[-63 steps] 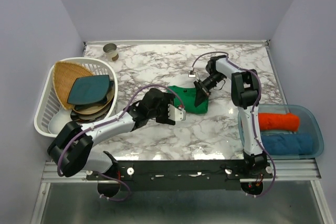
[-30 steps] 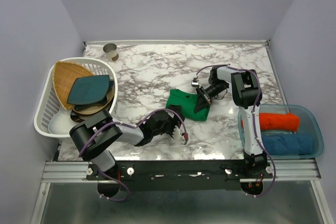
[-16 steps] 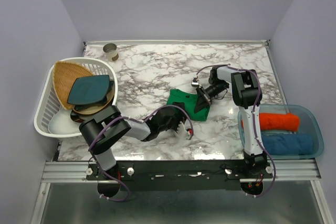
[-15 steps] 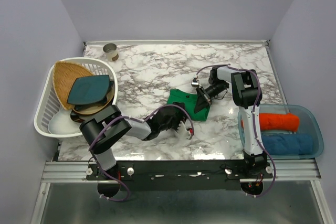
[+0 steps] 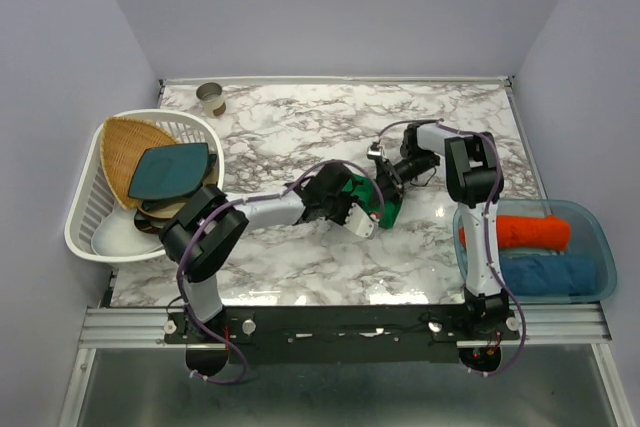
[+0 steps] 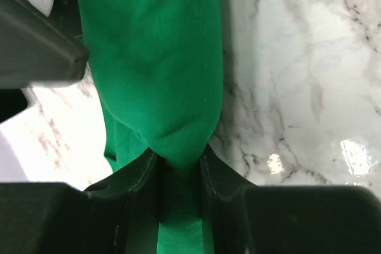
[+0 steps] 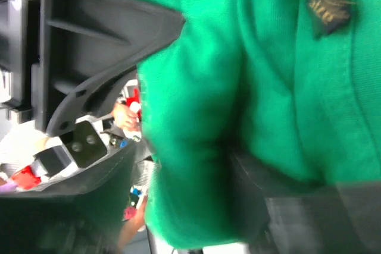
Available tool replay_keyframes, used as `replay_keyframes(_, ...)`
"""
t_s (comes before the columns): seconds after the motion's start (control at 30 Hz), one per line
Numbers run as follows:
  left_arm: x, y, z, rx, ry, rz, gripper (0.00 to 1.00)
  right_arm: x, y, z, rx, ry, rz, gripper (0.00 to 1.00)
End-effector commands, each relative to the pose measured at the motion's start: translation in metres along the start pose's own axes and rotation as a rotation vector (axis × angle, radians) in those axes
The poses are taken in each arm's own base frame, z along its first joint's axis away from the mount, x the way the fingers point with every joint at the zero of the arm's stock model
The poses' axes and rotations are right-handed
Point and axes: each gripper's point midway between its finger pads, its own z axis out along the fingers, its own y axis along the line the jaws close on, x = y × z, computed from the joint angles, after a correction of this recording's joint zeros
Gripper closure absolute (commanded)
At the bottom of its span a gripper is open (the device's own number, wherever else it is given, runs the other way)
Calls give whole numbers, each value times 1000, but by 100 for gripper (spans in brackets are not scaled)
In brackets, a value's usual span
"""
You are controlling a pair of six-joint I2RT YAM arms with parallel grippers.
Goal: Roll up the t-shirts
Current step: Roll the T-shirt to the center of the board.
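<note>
The green t-shirt lies bunched at the middle of the marble table, mostly covered by both grippers. My left gripper comes at it from the left and is shut on a fold of green cloth, which is pinched between its jaws. From the right, my right gripper has the shirt between open jaws; one finger stands clear of the cloth. An orange-red rolled t-shirt and a blue one lie in the bin at the right.
A clear plastic bin sits at the table's right edge. At the left a white basket holds a wicker tray and a dark teal plate. A small cup stands at the back left.
My left gripper has moved down a little at the green t-shirt and shut on it. My right gripper's jaws have opened at the shirt.
</note>
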Motion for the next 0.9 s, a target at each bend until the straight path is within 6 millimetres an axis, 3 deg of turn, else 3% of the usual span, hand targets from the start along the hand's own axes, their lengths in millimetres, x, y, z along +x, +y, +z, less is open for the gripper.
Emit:
replay_keyframes(0.0,2,-56,-24,408,-36,-203,70,-5,33,-37,98,-11,-195,0)
replay_keyframes(0.03,-5,-57,-28,441,-66,-208,70,-13,45,-49,138,-48,-262,0)
replay_keyframes(0.17,-16,-62,-47,598,-102,-244,70,-18,55,-82,287,-108,-374,0)
replay_keyframes(0.2,-19,-63,-55,659,-104,-269,70,-8,48,-85,329,-94,-363,0)
replay_keyframes(0.23,-20,-61,-58,674,-108,-298,70,-11,40,-95,379,-127,-386,0)
replay_keyframes(0.27,-25,-60,-61,694,-136,-329,70,-10,51,-104,433,-151,-441,0)
replay_keyframes(0.3,-27,-62,-66,747,-134,-347,70,5,39,-105,479,-130,-417,0)
replay_keyframes(0.33,-27,-62,-67,766,-129,-365,70,2,35,-111,545,-142,-477,0)
replay_keyframes(0.37,-29,-63,-69,789,-140,-387,70,3,47,-119,611,-157,-551,0)
replay_keyframes(0.47,-37,-61,-75,876,-167,-479,69,18,42,-123,735,-158,-677,0)
replay_keyframes(0.5,-39,-60,-76,917,-169,-515,69,20,59,-132,815,-175,-768,0)
replay_keyframes(0.53,-40,-59,-77,934,-174,-541,69,26,51,-125,845,-155,-829,0)
replay_keyframes(0.63,-44,-51,-74,982,-189,-631,69,28,80,-123,953,-141,-1068,0)
replay_keyframes(0.7,-42,-46,-69,975,-193,-670,67,39,79,-111,976,-116,-1141,0)
replay_keyframes(0.73,-43,-45,-68,976,-199,-687,67,37,98,-106,997,-120,-1260,0)
replay_keyframes(0.77,-44,-44,-65,979,-193,-714,66,45,94,-96,986,-97,-1287,0)
replay_keyframes(0.87,-47,-35,-55,976,-223,-786,66,52,111,-73,971,-68,-1464,0)
